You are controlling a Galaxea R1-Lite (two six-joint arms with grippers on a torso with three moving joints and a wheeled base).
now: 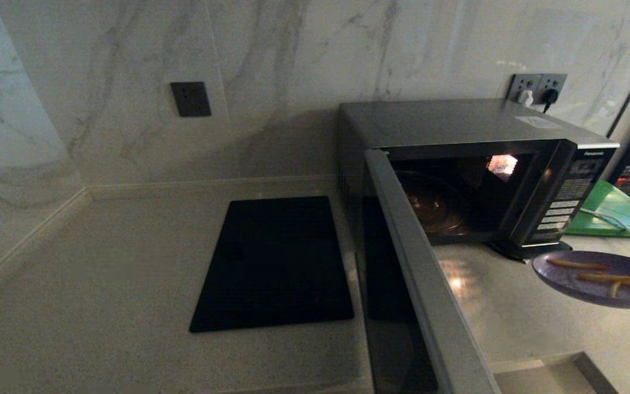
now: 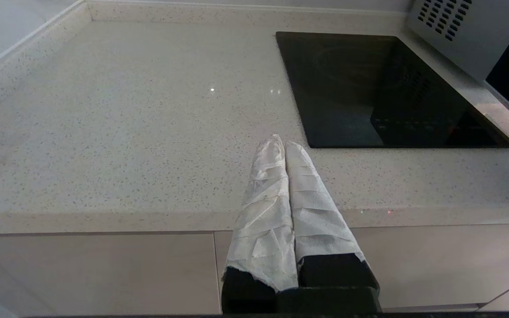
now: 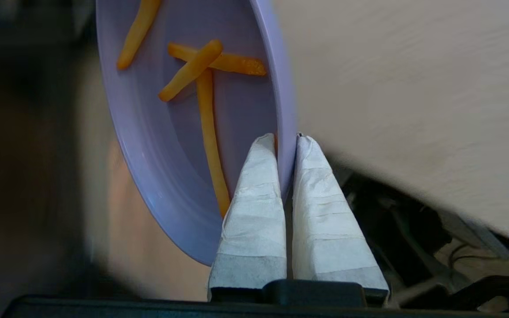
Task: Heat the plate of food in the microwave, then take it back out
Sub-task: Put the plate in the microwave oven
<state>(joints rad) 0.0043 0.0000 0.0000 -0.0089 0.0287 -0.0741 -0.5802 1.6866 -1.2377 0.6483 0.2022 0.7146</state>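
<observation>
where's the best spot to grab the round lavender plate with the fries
By its thin raised rim, from the side, one finger over the lip and one beneath. The round lavender plate with the fries is shallow, so only the edge offers a pinch, and a bare stretch avoids the food. The right gripper is shut on the rim just so, holding it near the open silver-grey microwave.

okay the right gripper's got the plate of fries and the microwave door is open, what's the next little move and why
Probably carry the plate left, level, toward the microwave opening. The right gripper pinches its rim, the plate hangs above the counter beside the button panel, the door stands wide open and the cavity looks empty. The left gripper idles, shut.
</observation>
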